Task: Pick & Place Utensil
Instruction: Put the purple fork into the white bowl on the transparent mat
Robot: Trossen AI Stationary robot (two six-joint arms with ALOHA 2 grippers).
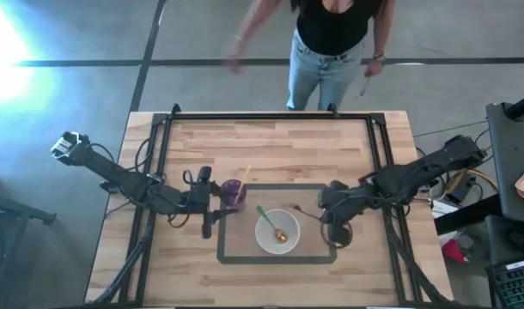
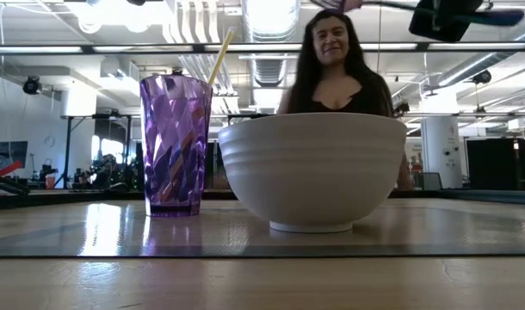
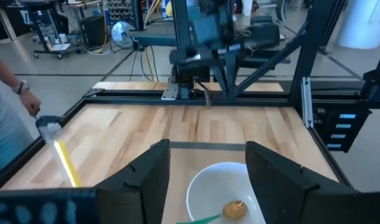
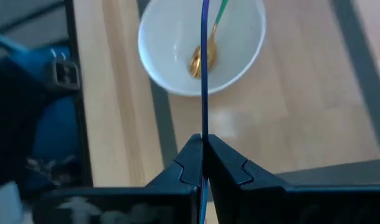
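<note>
A white bowl (image 1: 277,232) stands in the taped rectangle and holds a gold spoon with a green handle (image 1: 271,221); the right wrist view shows the bowl (image 4: 240,56) and spoon (image 4: 199,59) too. A purple cup (image 1: 234,194) (image 2: 175,146) left of the bowl holds a yellow stick (image 2: 219,56). My right gripper (image 1: 324,215) (image 4: 204,146) hovers right of the bowl, shut on a thin bluish utensil (image 4: 204,74). My left gripper (image 1: 210,210) (image 3: 207,180) is open beside the cup, facing the bowl (image 3: 224,193), touching nothing. My right gripper pinches the thin utensil between its two fingers at the handle's near end (image 4: 204,127). The fingers come from the table's right and the utensil runs along them, sticking out toward the bowl. It is lifted clear of the table, seen edge-on, its far end (image 1: 298,208) beside the bowl.
A person stands at the table's far edge (image 1: 331,39) (image 2: 336,60), arms moving. A dark frame rail (image 1: 163,154) runs along the left, right and far sides of the table. Bare wood lies far of the taped rectangle (image 1: 271,150).
</note>
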